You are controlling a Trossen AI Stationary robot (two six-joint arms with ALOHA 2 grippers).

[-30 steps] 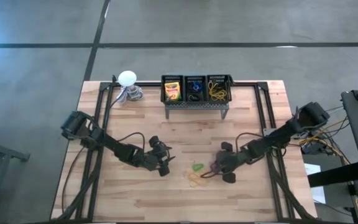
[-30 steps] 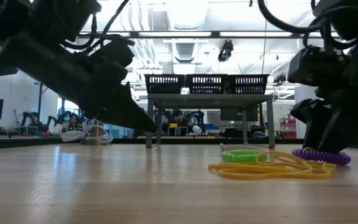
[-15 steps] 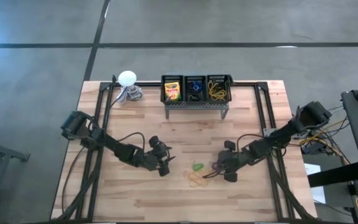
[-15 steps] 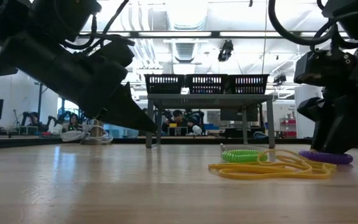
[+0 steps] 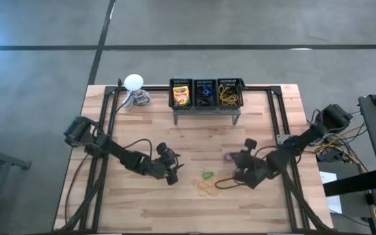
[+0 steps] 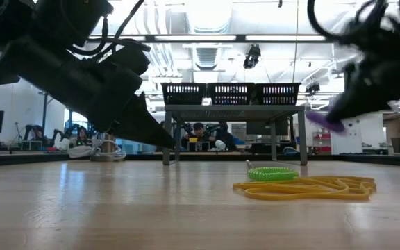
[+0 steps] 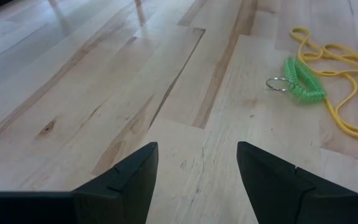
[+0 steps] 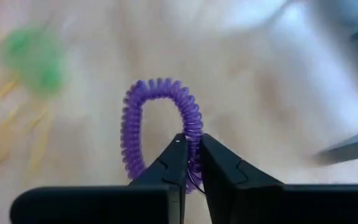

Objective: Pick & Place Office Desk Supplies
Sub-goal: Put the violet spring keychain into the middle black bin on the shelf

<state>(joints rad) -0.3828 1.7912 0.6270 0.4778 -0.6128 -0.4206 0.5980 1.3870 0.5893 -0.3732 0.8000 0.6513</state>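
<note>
A purple coiled elastic ring (image 8: 160, 124) is caught between the fingers of my right gripper (image 8: 190, 144). It hangs above the table's right middle (image 5: 230, 156) and shows as a purple smear in the low view (image 6: 325, 122). A green coiled ring (image 5: 207, 175) and a tangle of yellow rubber bands (image 5: 207, 188) lie flat on the wood just left of that gripper. My left gripper (image 5: 172, 171) hovers open left of them, and its wrist view shows bare wood between its fingers (image 7: 197, 149). My right gripper pinches one spot of the purple ring's coil (image 8: 194, 134) between its two fingertips. The rest of the loop stands out beyond the fingertips. In the low view the ring is clear of the table.
A black three-bin organizer (image 5: 207, 104) stands on legs at the far middle, with a crayon box, dark rings and yellow bands in its bins. A white ball-shaped object on a coiled grey base (image 5: 134, 83) sits at the far left. Bare wood lies between the arms and the organizer.
My right gripper has shut on the purple ring and risen, carrying it up off the table. The green ring and the yellow bands stay where they lay.
</note>
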